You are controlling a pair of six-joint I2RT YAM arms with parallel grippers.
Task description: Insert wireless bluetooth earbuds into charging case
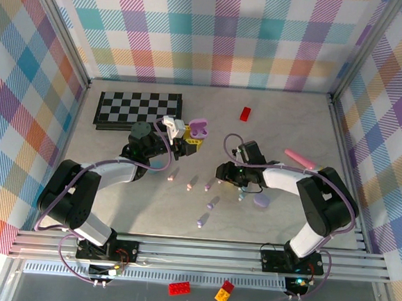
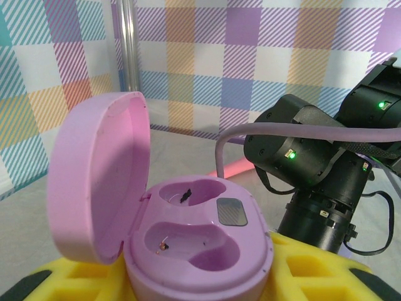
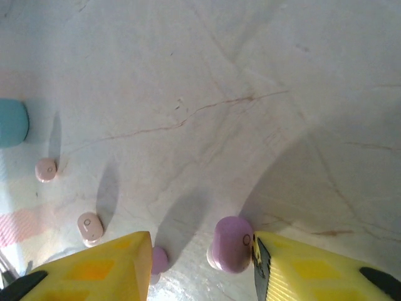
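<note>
My left gripper (image 2: 200,288) is shut on the base of an open purple charging case (image 2: 207,251). Its lid (image 2: 100,182) is tipped back to the left and both wells are empty. From above, the case (image 1: 200,129) is held up left of centre by the left gripper (image 1: 191,143). My right gripper (image 3: 202,244) is open, low over the table. A purple earbud (image 3: 232,243) lies between its fingers, touching the right finger (image 3: 313,269). A second purple earbud (image 3: 160,258) sits by the left finger (image 3: 94,269). Two pink earbuds (image 3: 46,169) (image 3: 90,227) lie to the left.
More earbuds (image 1: 191,183) (image 1: 202,219) are scattered mid-table. A shut purple case (image 1: 260,201) and a pink stick (image 1: 299,158) lie near the right arm. A chessboard (image 1: 139,109) and a red brick (image 1: 246,113) are at the back. A blue thing (image 3: 12,122) is at the left.
</note>
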